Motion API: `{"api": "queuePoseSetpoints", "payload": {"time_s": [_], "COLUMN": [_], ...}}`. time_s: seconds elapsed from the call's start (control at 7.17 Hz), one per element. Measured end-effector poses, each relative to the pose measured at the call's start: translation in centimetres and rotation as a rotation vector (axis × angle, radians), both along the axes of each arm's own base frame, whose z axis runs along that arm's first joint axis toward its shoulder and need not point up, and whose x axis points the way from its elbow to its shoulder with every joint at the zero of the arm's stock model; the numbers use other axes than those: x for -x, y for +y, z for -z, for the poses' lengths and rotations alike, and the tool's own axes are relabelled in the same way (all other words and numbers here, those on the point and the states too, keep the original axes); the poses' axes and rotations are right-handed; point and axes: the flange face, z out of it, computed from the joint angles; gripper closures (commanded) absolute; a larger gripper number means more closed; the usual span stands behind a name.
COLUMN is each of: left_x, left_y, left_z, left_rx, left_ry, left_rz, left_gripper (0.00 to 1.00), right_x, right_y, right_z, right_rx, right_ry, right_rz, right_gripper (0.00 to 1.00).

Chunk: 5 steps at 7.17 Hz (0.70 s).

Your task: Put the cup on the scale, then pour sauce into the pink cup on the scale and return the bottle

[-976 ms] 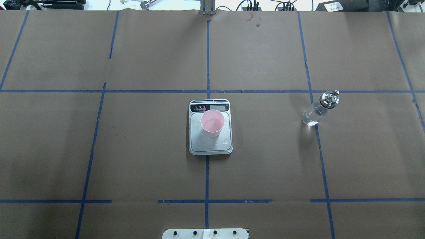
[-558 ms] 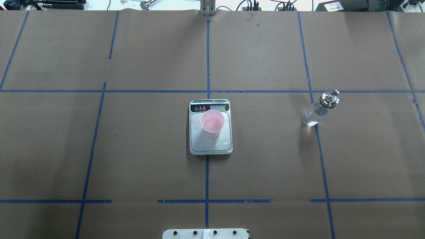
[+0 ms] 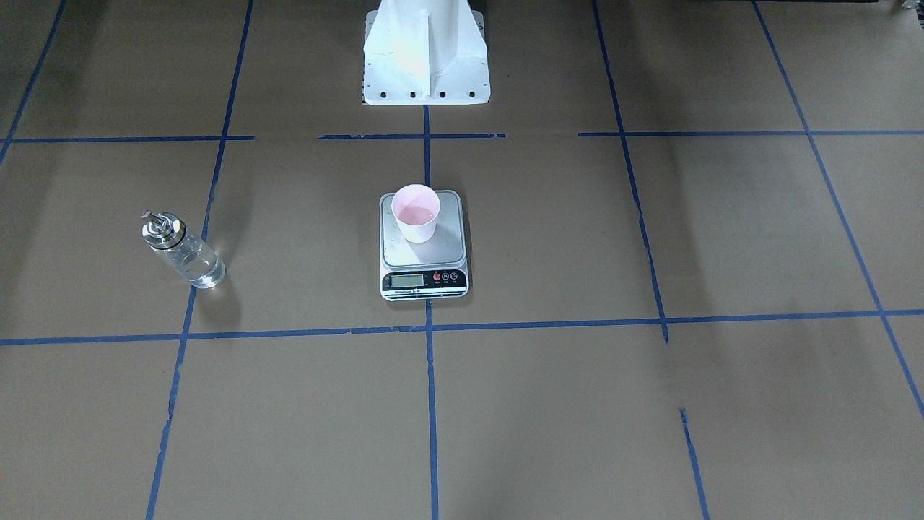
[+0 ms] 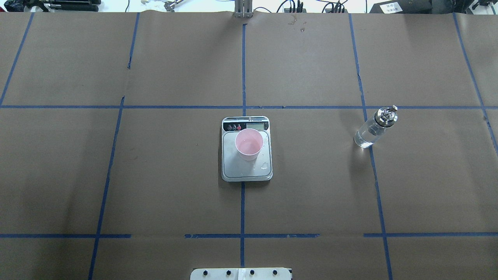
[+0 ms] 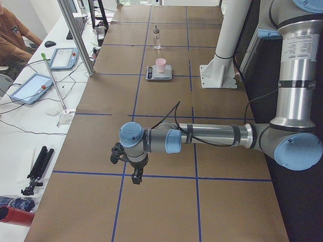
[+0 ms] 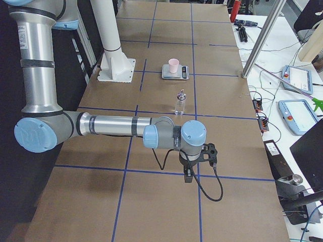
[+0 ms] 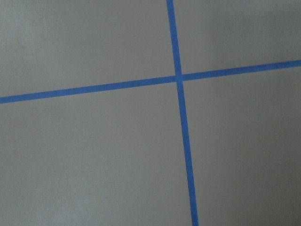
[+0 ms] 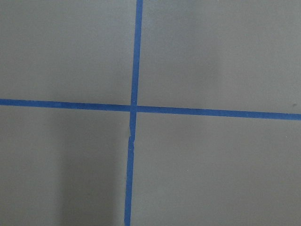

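Note:
The pale pink cup (image 4: 249, 144) stands upright on the silver scale (image 4: 246, 172) at the table's middle, with a few clear drops on the platform beside it. The glass bottle (image 4: 374, 127) with its silver spout stands alone to the right on a blue tape line, clear sauce (image 4: 363, 139) in its lower part. My left gripper (image 5: 136, 176) and right gripper (image 6: 187, 176) hang over bare paper at opposite table ends, far from these things. They show only in the side views, so I cannot tell whether they are open or shut. Both wrist views show only paper and tape.
Brown paper with blue tape lines (image 4: 242, 77) covers the table. The white robot pedestal (image 3: 426, 54) stands behind the scale. Tablets (image 5: 30, 86), cables and a metal post (image 5: 78, 35) line the operators' side, where a seated person (image 5: 12, 35) shows.

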Motion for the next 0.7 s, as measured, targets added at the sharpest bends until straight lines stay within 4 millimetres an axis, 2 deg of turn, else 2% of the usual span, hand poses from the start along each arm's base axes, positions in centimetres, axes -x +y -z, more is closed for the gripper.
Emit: {"api": "queuePoseSetpoints", "payload": {"time_s": [0.42, 0.7], "left_x": [0.2, 1.3], "left_y": [-0.1, -0.3], "left_z": [0.4, 1.3], "left_rx": [0.006, -0.046], "left_ry": [0.002, 0.003], "left_rz": [0.024, 0.049], "left_gripper": [0.0, 0.0], "right_x": [0.0, 0.0], "right_y": [0.0, -0.1], "right_z": [0.3, 0.5], "right_rx": [-0.004, -0.009], "right_ry": [-0.002, -0.002], "right_rz": [-0.003, -0.003], "right_gripper": [0.0, 0.0]}}
